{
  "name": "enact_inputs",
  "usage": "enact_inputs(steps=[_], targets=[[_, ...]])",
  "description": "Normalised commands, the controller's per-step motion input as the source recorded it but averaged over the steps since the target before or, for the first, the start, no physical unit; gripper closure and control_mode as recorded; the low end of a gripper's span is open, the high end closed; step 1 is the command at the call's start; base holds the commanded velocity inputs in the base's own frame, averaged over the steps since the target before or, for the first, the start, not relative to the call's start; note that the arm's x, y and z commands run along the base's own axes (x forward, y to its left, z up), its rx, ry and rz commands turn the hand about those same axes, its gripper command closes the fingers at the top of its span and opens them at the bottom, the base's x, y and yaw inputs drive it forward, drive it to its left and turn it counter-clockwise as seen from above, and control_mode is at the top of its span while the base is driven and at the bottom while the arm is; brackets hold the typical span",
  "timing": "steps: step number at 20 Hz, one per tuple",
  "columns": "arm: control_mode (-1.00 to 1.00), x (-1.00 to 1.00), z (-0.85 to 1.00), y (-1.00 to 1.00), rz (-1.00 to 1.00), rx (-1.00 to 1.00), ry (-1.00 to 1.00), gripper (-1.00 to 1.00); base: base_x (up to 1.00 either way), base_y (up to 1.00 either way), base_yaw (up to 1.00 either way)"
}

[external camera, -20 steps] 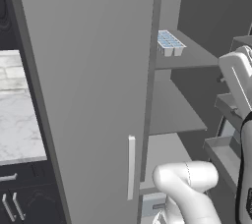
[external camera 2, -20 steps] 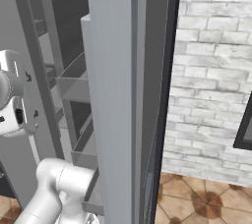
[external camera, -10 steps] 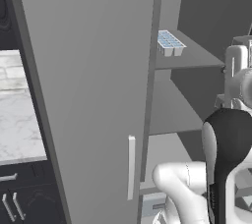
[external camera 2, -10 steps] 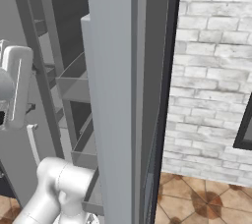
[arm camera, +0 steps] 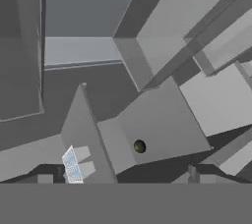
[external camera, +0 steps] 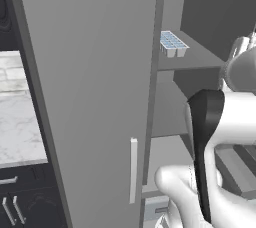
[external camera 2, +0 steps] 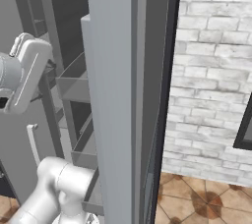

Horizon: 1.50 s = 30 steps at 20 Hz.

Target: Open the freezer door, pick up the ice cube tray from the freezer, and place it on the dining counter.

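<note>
The freezer [external camera: 200, 2] stands with its right compartment open. The ice cube tray [external camera: 172, 43], pale grey with light-blue cells, lies on an upper shelf near the front left corner. In the hand view the ice cube tray [arm camera: 72, 165] shows small at the lower left. The freezer door [external camera 2: 115, 95] is swung wide open and seen edge-on, with grey shelf bins [external camera 2: 74, 85] on its inner face. My gripper [arm camera: 118, 179] is open and empty, its tips far apart. The hand [external camera: 240, 54] hangs in front of the open compartment, right of the tray and about level with it.
The appliance's other door [external camera: 90, 87] is shut, with a pale bar handle [external camera: 133, 169]. A marble worktop [external camera: 17, 122] over dark cabinets lies left of it. A brick wall [external camera 2: 216, 70] and tiled floor [external camera 2: 197, 198] are on the right. My forearm [external camera: 207, 142] rises in front of the lower shelves.
The arm has swung up and forward, and its dark elbow has come into the left base view. The hand has risen toward the shelf. The tray and both doors have not moved.
</note>
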Motion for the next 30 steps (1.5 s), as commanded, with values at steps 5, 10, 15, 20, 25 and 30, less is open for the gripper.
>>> enact_inputs(steps=[5,10,15,20,25,30], targets=[[-1.00,0.52,0.06,-0.03,0.07,0.08,0.00,-1.00,0.00,0.00,0.00],[-1.00,0.64,0.00,-0.01,0.06,0.00,0.00,-1.00,0.00,0.00,0.00],[-1.00,0.46,0.00,-0.19,0.00,0.00,0.00,-1.00,0.00,0.00,0.00],[-1.00,0.49,0.00,-0.13,0.00,0.00,0.01,-1.00,0.00,0.00,0.00],[-1.00,0.52,0.02,-0.23,0.00,0.00,0.05,-1.00,0.00,0.00,0.00],[-1.00,0.46,0.01,-0.20,0.01,0.00,0.11,-1.00,0.00,0.00,0.00]])
